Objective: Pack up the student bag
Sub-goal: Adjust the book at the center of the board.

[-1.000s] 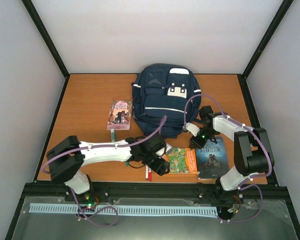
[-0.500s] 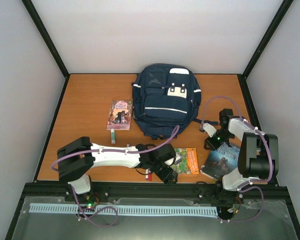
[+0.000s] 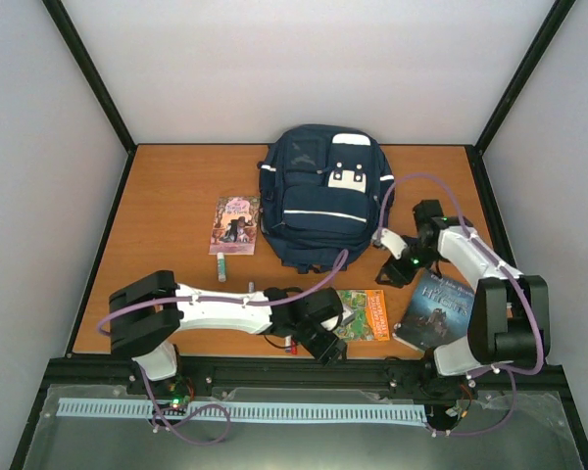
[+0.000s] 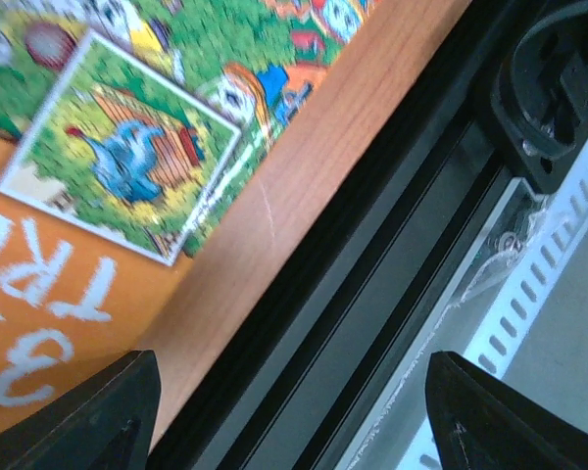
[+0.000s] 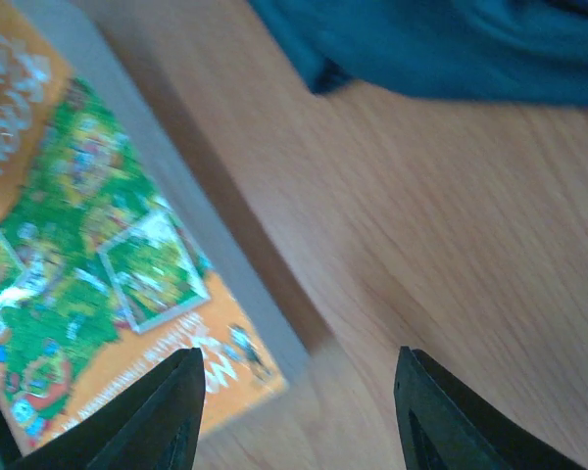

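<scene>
Apparently the fetching step: the student bag (image 3: 323,196) lies upper centre; left gripper (image 4: 289,421) and right gripper (image 5: 299,411), both spread and empty, hover near the orange book (image 3: 365,313) at lower centre. Next, 1 must clamp it.

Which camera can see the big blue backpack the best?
The top external view. The whole backpack shows there, straps, white patches and all. The right wrist view catches only a blurry strip of its dark blue fabric along the top edge of the picture. The left wrist view shows none of it.
</scene>
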Controlling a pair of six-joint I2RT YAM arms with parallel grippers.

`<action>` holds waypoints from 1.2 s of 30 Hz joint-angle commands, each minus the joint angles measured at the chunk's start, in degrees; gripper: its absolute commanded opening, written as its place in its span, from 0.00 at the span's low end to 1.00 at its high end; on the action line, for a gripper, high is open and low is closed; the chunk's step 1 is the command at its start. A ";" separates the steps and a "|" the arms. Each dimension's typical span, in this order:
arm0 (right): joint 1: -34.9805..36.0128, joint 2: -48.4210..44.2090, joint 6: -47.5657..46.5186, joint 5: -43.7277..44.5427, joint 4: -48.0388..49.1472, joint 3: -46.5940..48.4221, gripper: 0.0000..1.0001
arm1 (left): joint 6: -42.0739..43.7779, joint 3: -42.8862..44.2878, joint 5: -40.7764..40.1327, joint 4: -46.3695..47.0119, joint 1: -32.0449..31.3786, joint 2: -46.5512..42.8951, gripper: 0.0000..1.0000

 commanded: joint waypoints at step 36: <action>13.94 6.72 -0.92 7.45 -0.36 -8.31 0.57 | -6.09 2.87 -21.47 16.81 7.11 6.37 0.89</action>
